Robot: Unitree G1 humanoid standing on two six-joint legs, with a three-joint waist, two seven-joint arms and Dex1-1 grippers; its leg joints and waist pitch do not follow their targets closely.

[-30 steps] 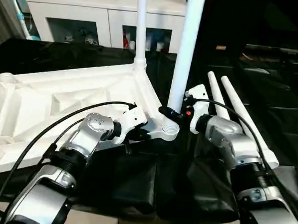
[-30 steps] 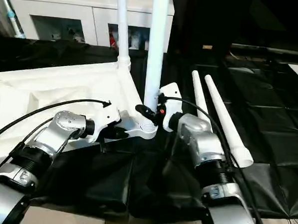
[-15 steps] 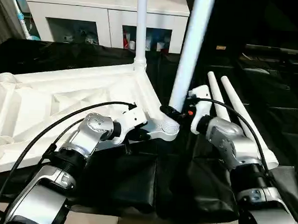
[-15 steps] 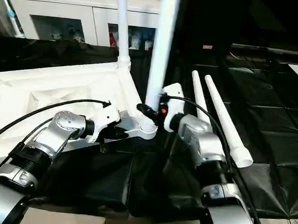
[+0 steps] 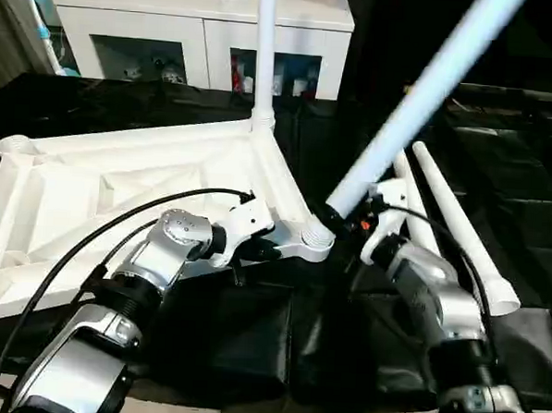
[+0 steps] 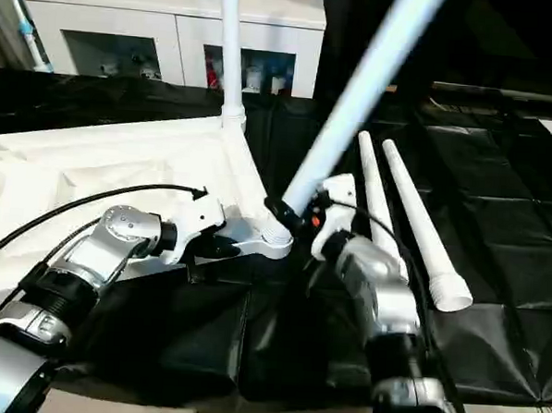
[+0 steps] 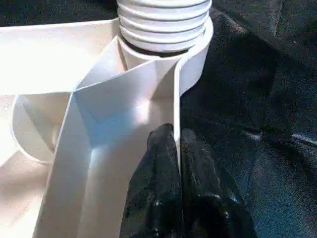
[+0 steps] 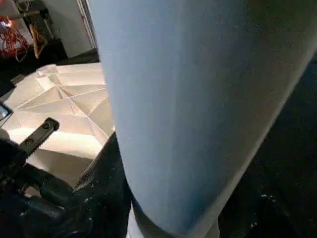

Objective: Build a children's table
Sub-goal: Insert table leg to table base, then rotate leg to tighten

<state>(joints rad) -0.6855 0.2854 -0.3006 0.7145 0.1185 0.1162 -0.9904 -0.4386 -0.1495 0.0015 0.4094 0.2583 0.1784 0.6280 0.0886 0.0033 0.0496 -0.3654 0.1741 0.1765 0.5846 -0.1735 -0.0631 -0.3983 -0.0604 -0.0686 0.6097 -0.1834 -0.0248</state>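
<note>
Since a second ago the held leg point(image 5: 406, 112) has swung from near upright to a strong lean toward the robot's right, top end far off that side, foot end by the near corner socket point(image 5: 317, 236) of the tabletop point(image 5: 120, 184). Tabletop itself hasn't shifted, lying ribbed side up on the black-draped table point(image 5: 528, 164).

Right gripper point(image 5: 345, 217) is at the low end of the leaning leg, just beside the socket. Fingers look clenched around the leg base, though the right wrist view is mostly filled by the tube, so that's a best guess. Left gripper point(image 7: 173, 148) is pinched shut on the tabletop's thin edge rib right behind that same socket, pinning the corner down.

One leg point(image 5: 264, 53) already stands upright in the far corner socket. Two spare legs point(image 5: 451, 225) lie side by side on the cloth at the robot's right, near the right forearm, long axes running away from the robot. A white cabinet point(image 5: 202, 27) sits behind.

Key relation: the socket axis is vertical, the held leg's long axis is tilted well off it to the right. The threaded rings in the left wrist view are the socket itself; the leg's foot is off it, to the right. Likely next move is for the right arm, which is the nearer one, to swing the leg top back over the socket so the axes line up before pressing or twisting in. Risk: forcing it while tilted would jam or pop the foot out.
</note>
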